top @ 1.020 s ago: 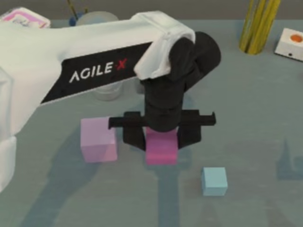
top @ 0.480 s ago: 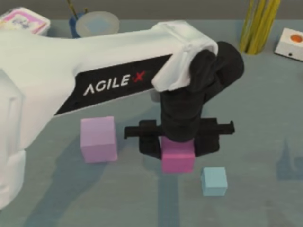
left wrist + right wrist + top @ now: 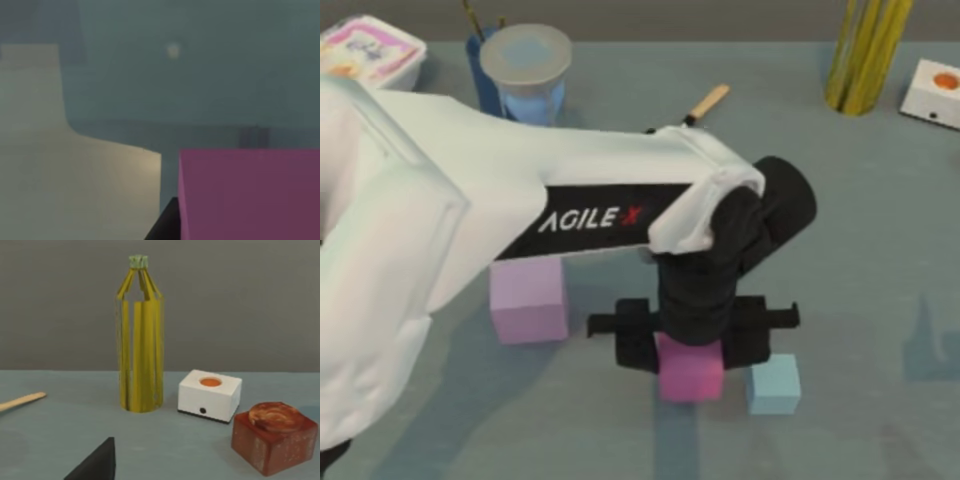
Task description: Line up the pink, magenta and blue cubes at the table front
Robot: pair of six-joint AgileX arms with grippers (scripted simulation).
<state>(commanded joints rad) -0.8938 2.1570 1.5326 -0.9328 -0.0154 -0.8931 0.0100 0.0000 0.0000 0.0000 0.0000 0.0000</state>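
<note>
Your left hand (image 3: 691, 335) sits over the front middle of the bench (image 3: 880, 220), pointing straight down, with its two fingers clamped on either side of the magenta cube (image 3: 691, 370). In the top view that cube lies near the front edge, its right face just beside the blue cube (image 3: 773, 384), with a thin gap between them. The pink cube (image 3: 528, 299) stands well to the left and a little farther back, partly under your left arm, so the three are not yet in one row. From the left wrist you see the magenta cube (image 3: 250, 192) filling the lower corner of the view, with a dark fingertip edge against its side and a pale block beside it that you cannot identify. You cannot see your right hand in the top view; the right wrist camera shows only a dark tip at its lower edge, so you cannot tell whether it is apart or together. That camera looks across the bench at a yellow bottle (image 3: 141, 355), a white box (image 3: 210, 395) with an orange dot, a red-brown block (image 3: 274, 436) and a wooden stick (image 3: 21, 401). At the back left of the top view stand a blue cup (image 3: 525, 65) and a white carton (image 3: 365, 48).
</note>
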